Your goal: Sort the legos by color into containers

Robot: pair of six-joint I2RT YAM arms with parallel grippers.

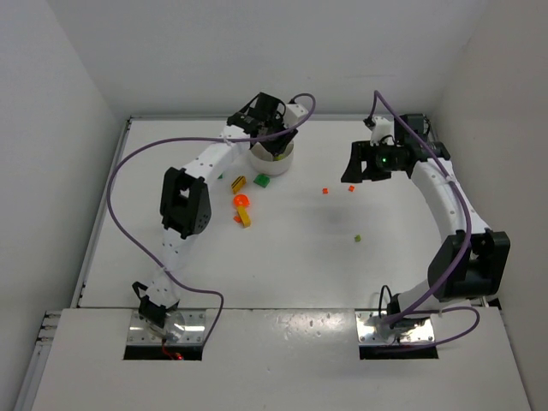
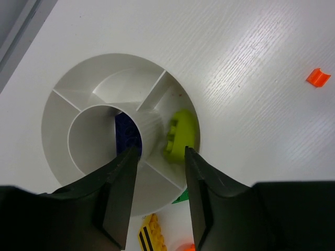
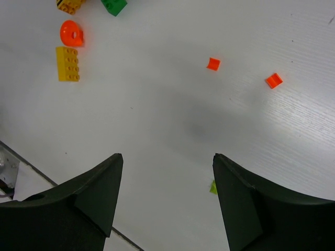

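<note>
Dish point(image 1: 281, 163) far back on table point(image 1: 300, 274), loose bricks point(image 1: 243, 202) before it.

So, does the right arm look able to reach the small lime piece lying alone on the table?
Probably yes. The lime piece lies alone on bare table on that arm's side, and the right gripper hangs open close by, with nothing between them.

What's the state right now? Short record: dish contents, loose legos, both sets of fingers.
dish: white, round, divided
in dish: lime piece in an outer wedge; dark blue piece, apparently in centre well
loose: yellow brick, orange round piece, green brick, yellow-black brick, orange bit, second orange bit, lime bit
left fingers: open, empty, above dish
right fingers: open, empty, above table
</note>
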